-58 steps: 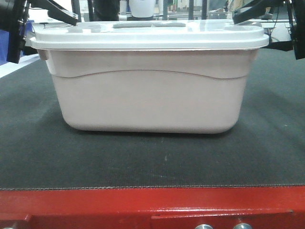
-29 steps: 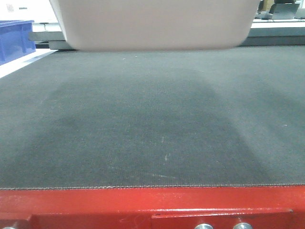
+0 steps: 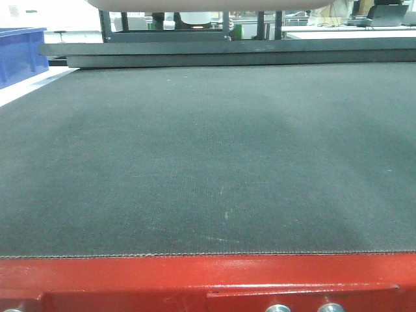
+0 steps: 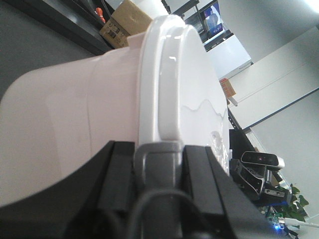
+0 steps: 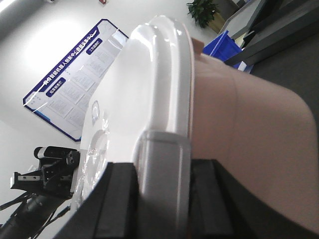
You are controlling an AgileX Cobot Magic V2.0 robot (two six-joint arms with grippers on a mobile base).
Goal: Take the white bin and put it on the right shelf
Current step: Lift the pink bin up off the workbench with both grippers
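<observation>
The grab is looking finished and the placing is yet to come. The white bin is hanging clear of the dark-matted surface, with only its underside peeking in at the far top of the front view and nothing beneath it. The right shelf is not showing in any view, so the carry across and the set-down are both remaining. A blue bin is sitting at the far left.

The left claw is grasping the tub at one end. Its black fingers are pressing on either side of a grey clip on the lid rim, spread just wide enough to take it. The right claw is doing the same at the other end, clenching around the matching clip. The bin appears to be riding level between the two.
</observation>
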